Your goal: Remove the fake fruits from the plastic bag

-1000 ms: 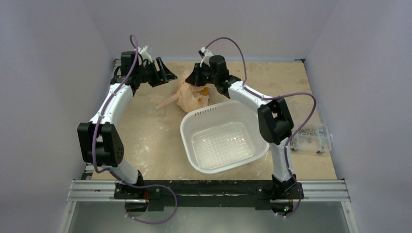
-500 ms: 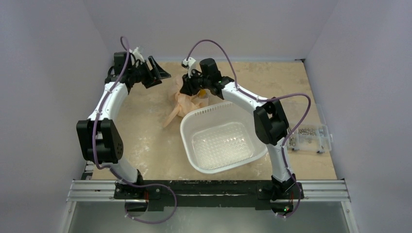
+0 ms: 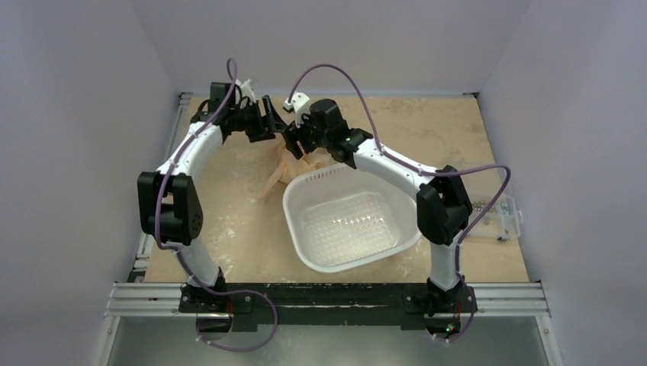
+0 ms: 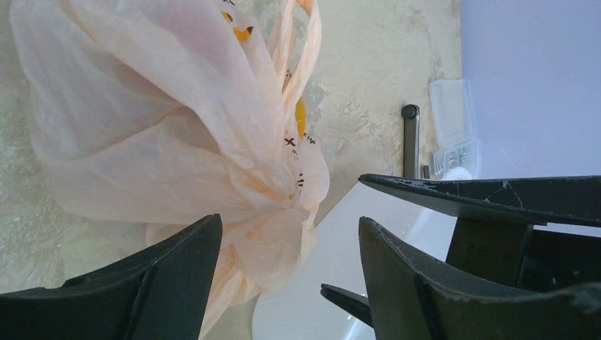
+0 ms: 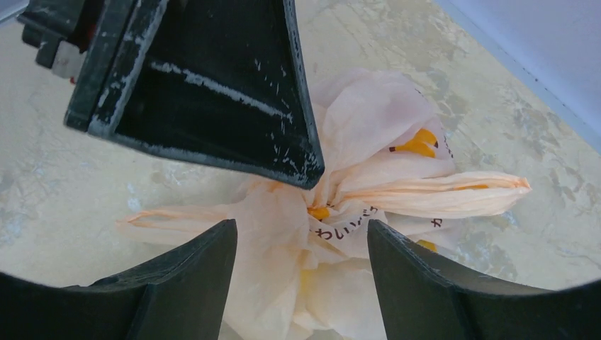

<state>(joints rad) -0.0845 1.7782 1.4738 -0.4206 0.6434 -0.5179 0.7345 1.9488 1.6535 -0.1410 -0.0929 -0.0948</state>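
Note:
The peach-beige plastic bag lies crumpled on the table, just beyond the far-left rim of the white basin. Its top is bunched and knotted, and its handles trail out. The fake fruits are hidden inside; only yellow patches show on the film. My left gripper hovers open above and behind the bag, the bunched top between its fingers without a grip. My right gripper is open right over the knot, its fingers standing either side of the bag.
The empty perforated basin sits directly against the bag on the near right. A small clear parts box lies at the table's right edge. The two grippers are very close, the left one's finger filling the top of the right wrist view.
My right gripper has opened and let go of the bag, shifting a little toward the near side. The left arm has come down, to just above the bag. The bag has slumped toward the basin.

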